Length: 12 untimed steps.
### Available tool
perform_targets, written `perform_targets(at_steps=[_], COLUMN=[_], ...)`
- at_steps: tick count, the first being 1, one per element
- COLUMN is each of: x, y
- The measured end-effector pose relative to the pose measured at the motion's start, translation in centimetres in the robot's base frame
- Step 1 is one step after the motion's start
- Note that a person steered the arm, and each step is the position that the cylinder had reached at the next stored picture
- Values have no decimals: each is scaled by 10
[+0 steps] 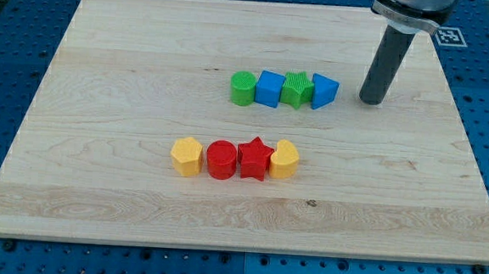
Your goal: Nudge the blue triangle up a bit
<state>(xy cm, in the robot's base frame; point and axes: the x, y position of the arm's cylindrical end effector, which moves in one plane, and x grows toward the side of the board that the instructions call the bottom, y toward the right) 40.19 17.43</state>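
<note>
Fingers are absent; my tip (pixel 371 100) stands right of the blue triangle (pixel 324 91), apart. Pushing from here risks shoving it sideways into the green star (pixel 296 89).

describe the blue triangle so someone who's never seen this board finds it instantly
On the pale wooden board, find the upper row of four small blocks. The blue triangle block is that row's right end, touching the green star-like block. The other blue block, a cube, sits mid-row; only the triangle faces my tip.
</note>
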Motion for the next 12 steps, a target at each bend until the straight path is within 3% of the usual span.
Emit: perform_targets(at_steps=[8, 12], x=[-5, -9], y=[25, -4])
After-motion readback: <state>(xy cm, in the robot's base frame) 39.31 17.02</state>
